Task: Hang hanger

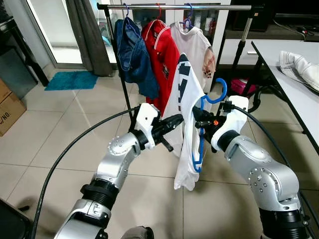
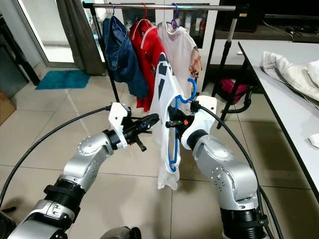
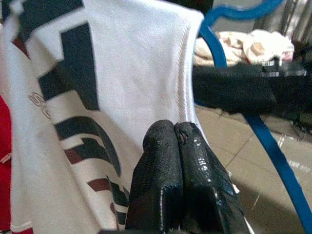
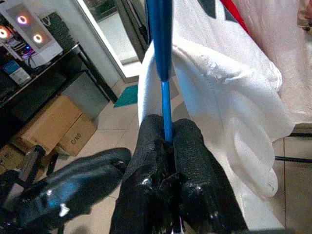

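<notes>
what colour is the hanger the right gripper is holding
Blue hanger, clearest in the left eye view, pinched by the right gripper.

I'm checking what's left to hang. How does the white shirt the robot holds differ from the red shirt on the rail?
The white shirt hangs on a blue hanger pinched in the right gripper, off the rail; the red shirt hangs from the rail by a red hook. The white one bears dark block print; the red one has white trim. Both are on hangers.

My white printed shirt (image 1: 187, 124) hides most of the blue plastic hanger (image 1: 218, 94) (only hook and one arm show).
</notes>
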Robot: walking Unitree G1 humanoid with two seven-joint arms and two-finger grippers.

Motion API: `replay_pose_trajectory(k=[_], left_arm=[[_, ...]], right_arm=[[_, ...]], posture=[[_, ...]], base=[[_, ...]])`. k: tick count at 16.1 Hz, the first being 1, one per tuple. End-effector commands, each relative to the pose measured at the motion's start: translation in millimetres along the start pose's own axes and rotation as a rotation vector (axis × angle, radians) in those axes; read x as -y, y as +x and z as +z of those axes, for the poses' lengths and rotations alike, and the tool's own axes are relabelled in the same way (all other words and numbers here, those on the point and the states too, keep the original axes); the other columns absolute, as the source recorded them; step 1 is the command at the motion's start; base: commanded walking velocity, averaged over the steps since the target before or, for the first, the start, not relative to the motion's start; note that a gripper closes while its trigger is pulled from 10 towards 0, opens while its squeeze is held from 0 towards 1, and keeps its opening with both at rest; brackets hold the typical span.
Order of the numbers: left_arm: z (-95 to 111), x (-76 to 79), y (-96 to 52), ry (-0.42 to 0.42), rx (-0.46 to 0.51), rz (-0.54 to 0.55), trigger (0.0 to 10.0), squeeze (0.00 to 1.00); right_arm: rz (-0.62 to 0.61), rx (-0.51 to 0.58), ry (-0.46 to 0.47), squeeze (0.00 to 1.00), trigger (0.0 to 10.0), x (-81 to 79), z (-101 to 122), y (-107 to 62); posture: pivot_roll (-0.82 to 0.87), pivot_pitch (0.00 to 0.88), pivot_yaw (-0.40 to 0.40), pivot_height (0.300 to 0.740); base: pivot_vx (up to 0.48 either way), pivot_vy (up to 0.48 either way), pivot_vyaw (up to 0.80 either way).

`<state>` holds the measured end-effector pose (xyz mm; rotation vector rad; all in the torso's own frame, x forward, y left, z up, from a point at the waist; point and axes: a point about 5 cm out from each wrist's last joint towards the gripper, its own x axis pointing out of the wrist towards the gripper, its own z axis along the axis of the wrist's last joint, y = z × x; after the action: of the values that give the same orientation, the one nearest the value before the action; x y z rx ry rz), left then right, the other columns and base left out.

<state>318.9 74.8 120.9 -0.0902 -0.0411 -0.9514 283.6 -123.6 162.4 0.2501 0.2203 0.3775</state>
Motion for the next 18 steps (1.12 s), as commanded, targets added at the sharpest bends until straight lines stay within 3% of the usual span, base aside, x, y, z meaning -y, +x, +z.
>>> replay_pose_trajectory(k=[1,4,5,6,7,8,10,11,13,15,16,18], left_arm=[[7.7,-3.4,-2.4,0.006,0.032,0.003,0.0,0.00],[16.2,-9.7,-14.4,-0.047,0.098,0.036,0.0,0.00],[15.8,-17.7,-22.3,-0.015,0.072,0.118,0.0,0.00],[13.8,-19.9,-24.9,0.011,0.036,0.135,10.0,0.00],[12.8,-17.5,-25.5,0.074,0.005,0.099,10.0,0.00],[12.6,-16.7,-25.9,0.177,-0.023,0.088,10.0,1.00],[17.2,-19.9,-26.2,0.272,-0.020,0.126,10.0,1.00],[27.8,-20.7,-22.3,0.276,0.050,0.158,10.0,1.00],[35.6,-10.8,-15.2,0.207,0.131,0.091,10.0,1.00],[39.6,3.3,-8.2,0.031,0.214,-0.016,10.0,1.00],[36.0,7.9,-6.7,-0.001,0.187,-0.066,10.0,1.00],[23.2,10.5,-6.3,0.019,0.096,-0.098,10.0,1.00]], right_arm=[[0.019,0.029,-0.014,0.00,10.0,-4.9,9.5,1.9],[-0.020,0.021,-0.010,0.00,10.0,0.8,7.1,0.9],[-0.027,0.023,-0.009,0.00,10.0,2.6,7.1,-0.6],[-0.020,0.026,-0.007,0.00,10.0,3.2,7.5,-1.8],[0.000,0.030,0.000,0.00,10.0,3.0,8.2,-3.0],[0.049,0.039,0.021,0.00,10.0,1.6,9.9,-5.0],[0.145,0.064,0.039,0.00,10.0,0.9,13.2,-10.6],[0.180,0.067,0.007,0.00,10.0,5.4,13.5,-14.8],[0.171,0.056,-0.034,0.00,10.0,8.2,14.1,-14.6],[0.120,0.069,-0.070,0.00,10.0,10.2,19.4,-10.6],[0.108,0.077,-0.078,0.00,10.0,8.7,22.4,-9.3],[0.102,0.088,-0.086,0.00,10.0,6.4,26.2,-9.0]], posture=[[0.02,0.000,0.100,0.740],[0.02,0.000,0.107,0.740],[0.02,0.000,0.107,0.740],[0.02,0.000,0.107,0.740],[0.02,0.000,0.107,0.740],[0.02,0.000,0.107,0.740],[0.02,0.000,0.109,0.740],[0.02,0.000,0.108,0.740],[0.02,0.000,0.106,0.740],[0.01,0.000,0.103,0.740],[0.01,0.000,0.101,0.740],[0.01,0.000,0.101,0.740]], base=[[0.000,0.000,0.00],[0.000,0.000,0.00],[0.000,0.000,0.00],[0.000,0.000,0.00],[0.000,0.000,0.00],[0.000,0.000,0.00],[0.000,0.000,0.00],[0.000,0.000,0.00],[0.000,0.000,0.00],[0.000,0.000,0.00],[0.000,0.000,0.00],[0.000,0.000,0.00]])
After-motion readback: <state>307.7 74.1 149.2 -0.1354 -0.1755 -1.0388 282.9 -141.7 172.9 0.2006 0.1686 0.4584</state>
